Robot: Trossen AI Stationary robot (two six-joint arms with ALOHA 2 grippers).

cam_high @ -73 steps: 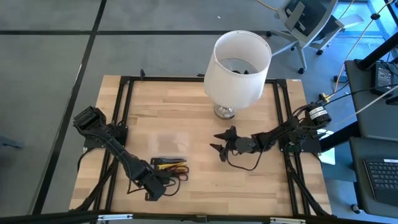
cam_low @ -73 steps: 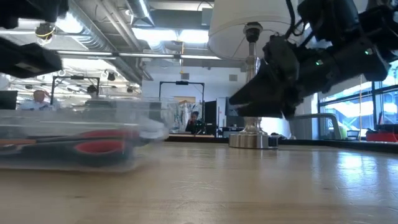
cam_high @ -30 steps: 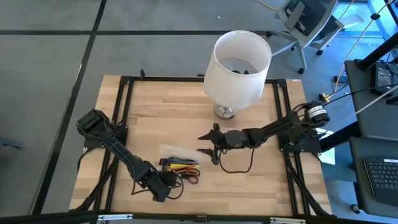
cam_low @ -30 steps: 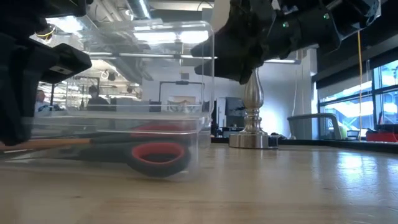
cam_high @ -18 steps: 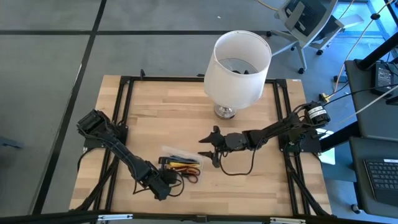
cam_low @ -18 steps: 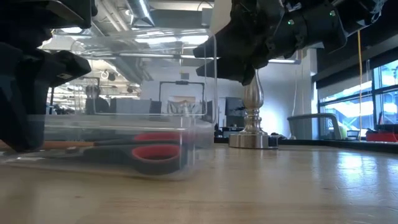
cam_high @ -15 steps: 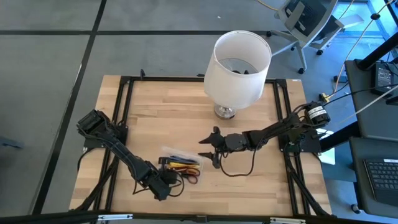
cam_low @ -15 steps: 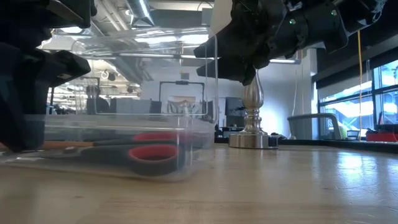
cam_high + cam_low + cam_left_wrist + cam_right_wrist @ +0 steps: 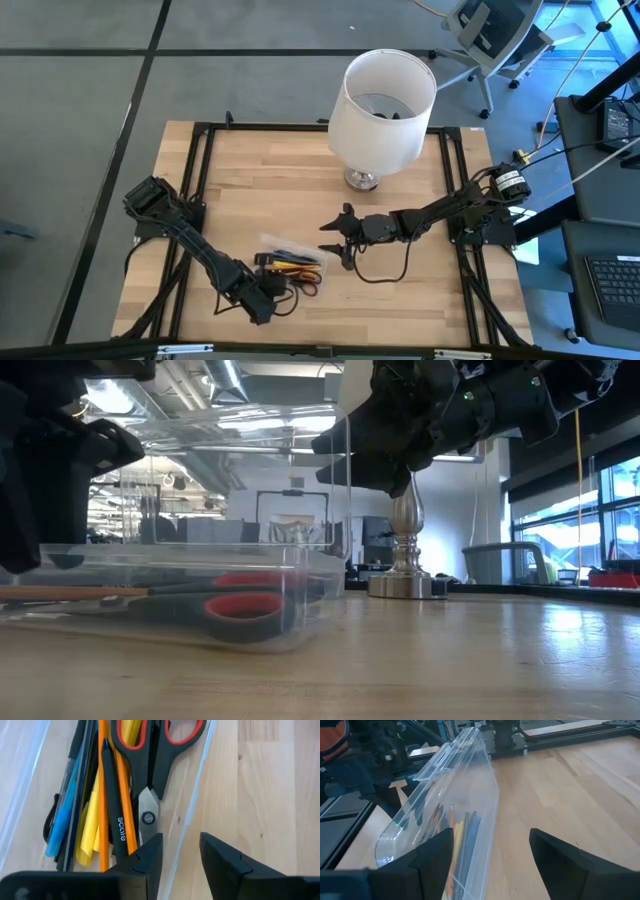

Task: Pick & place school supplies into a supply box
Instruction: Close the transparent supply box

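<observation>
Supplies all boxed, as far as can be seen: scissors [image 9: 157,757], pencils [image 9: 102,805] and pens [image 9: 62,815] lying side by side inside the clear box [image 9: 300,575], with nothing loose on the table [image 9: 400,300] around it. Lid [image 9: 445,795] standing raised and tilted over the contents, not yet down. Judged nearly finished, with closing the lid the likely remainder, if that counts at all.

Left gripper [image 9: 180,852] low at the box's near end, fingers parted and straddling its clear side wall, one tip over the scissors' blades, the other over bare wood; gripping nothing. Left arm reaching from the table's left edge toward the front, wrist bent down.

Right gripper [image 9: 335,238] just past the box's far end, held above the table, jaws spread wide and empty, lid edge directly ahead of its fingers [image 9: 432,852]. Right arm stretched low across the table from the right side. Lamp [image 9: 383,100] well behind it, untouched.
</observation>
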